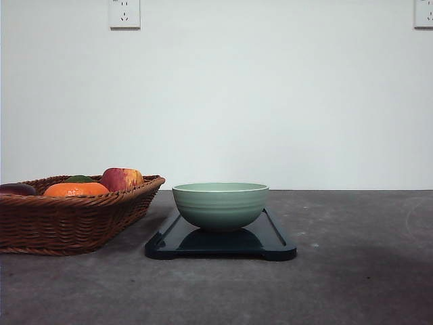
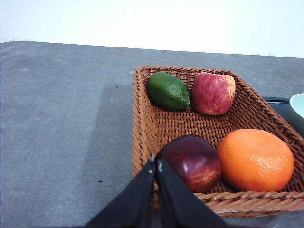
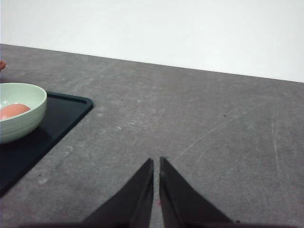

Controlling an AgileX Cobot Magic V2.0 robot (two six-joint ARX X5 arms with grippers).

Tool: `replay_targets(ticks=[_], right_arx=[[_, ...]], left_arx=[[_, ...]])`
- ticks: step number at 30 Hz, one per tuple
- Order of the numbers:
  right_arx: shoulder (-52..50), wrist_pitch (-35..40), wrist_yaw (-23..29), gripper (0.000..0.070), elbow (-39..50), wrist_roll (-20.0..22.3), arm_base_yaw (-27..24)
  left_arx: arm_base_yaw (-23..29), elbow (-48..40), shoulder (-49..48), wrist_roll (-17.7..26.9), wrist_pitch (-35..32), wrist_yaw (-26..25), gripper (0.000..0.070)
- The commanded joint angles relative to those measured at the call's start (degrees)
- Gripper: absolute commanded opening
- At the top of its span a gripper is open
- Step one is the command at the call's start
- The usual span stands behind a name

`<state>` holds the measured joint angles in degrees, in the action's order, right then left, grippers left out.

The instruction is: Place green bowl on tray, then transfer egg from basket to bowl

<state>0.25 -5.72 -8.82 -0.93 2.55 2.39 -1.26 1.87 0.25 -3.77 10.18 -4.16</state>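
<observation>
Now one egg [image 3: 14, 110] — one green bowl [image 1: 220, 205].

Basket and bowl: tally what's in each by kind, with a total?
In the basket:
Lime: 1
Red-yellow apple: 1
Dark red apple: 1
Orange: 1
In the green bowl:
Egg: 1
Total: 5
</observation>
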Motion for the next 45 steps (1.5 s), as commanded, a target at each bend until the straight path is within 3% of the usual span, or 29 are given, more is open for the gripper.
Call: replay_targets(ticks=[1,45], right_arx=[[0.0,0.6,0.0,0.0015,0.2,-0.6,0.0],[0.0,0.6,0.0,0.0015,0.2,-0.6,0.0]], left_arx=[[0.1,-1.1,0.0,0.7,0.5,0.1,0.0],[0.1,-1.1,0.0,0.7,0.5,0.1,0.0]])
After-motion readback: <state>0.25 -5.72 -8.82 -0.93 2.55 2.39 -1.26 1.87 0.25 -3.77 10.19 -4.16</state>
